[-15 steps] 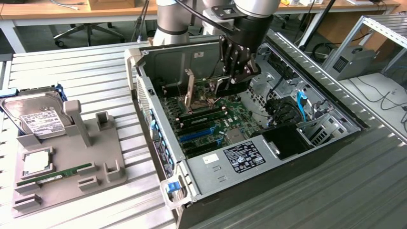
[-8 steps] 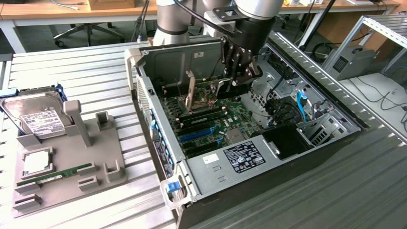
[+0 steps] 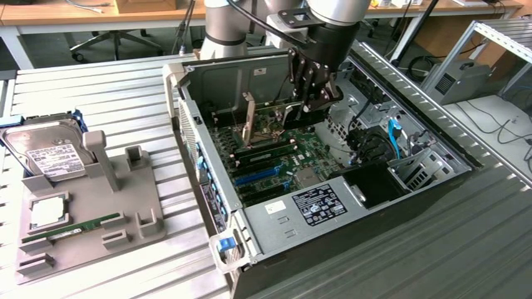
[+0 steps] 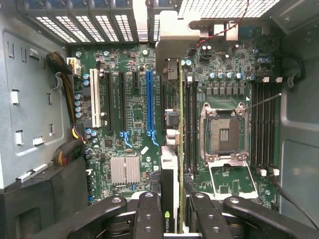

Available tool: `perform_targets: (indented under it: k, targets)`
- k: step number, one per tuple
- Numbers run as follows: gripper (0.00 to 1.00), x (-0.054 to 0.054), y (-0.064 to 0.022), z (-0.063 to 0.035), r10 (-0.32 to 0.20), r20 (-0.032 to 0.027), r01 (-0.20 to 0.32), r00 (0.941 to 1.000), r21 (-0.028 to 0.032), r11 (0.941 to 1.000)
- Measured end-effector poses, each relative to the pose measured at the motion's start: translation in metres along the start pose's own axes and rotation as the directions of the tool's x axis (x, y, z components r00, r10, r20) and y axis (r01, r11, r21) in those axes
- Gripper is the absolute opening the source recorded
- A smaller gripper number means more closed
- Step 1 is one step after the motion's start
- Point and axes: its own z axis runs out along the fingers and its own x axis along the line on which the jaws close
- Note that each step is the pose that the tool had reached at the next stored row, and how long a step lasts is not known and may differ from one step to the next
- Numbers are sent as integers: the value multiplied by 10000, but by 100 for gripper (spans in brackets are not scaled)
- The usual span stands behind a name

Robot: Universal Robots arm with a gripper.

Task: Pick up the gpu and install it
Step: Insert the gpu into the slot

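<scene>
My gripper (image 4: 173, 220) is shut on the gpu (image 4: 170, 179), which the wrist view shows edge-on between the two black fingers (image 4: 148, 215), a green logo on its near end. Its silver end bracket (image 4: 172, 42) points toward the vented rear wall of the case. The card hangs upright over the motherboard (image 4: 132, 124), between the blue slot (image 4: 148, 102) and the black memory slots. In the exterior view the gripper (image 3: 313, 104) reaches down into the open computer case (image 3: 415, 205) with the dark gpu (image 3: 301, 118) below it. Whether the card touches a slot cannot be told.
The open CPU socket (image 4: 224, 130) and a finned heatsink (image 4: 124, 169) sit on the board. Cable bundles (image 4: 67, 149) lie by one case wall. On the exterior view's left, a grey parts holder (image 3: 133, 205) carries a hard drive (image 3: 46, 154) and a green RAM stick (image 3: 71, 229).
</scene>
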Motion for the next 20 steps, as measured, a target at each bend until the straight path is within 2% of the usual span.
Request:
perform_targets:
  k: [6,14,20]
  targets:
    - [27,1,4,2,0,-1,0,10000,0,10000]
    - [27,3,22,88,0,0,0,10000,0,10000]
    - [27,4,26,113,0,0,0,10000,0,10000]
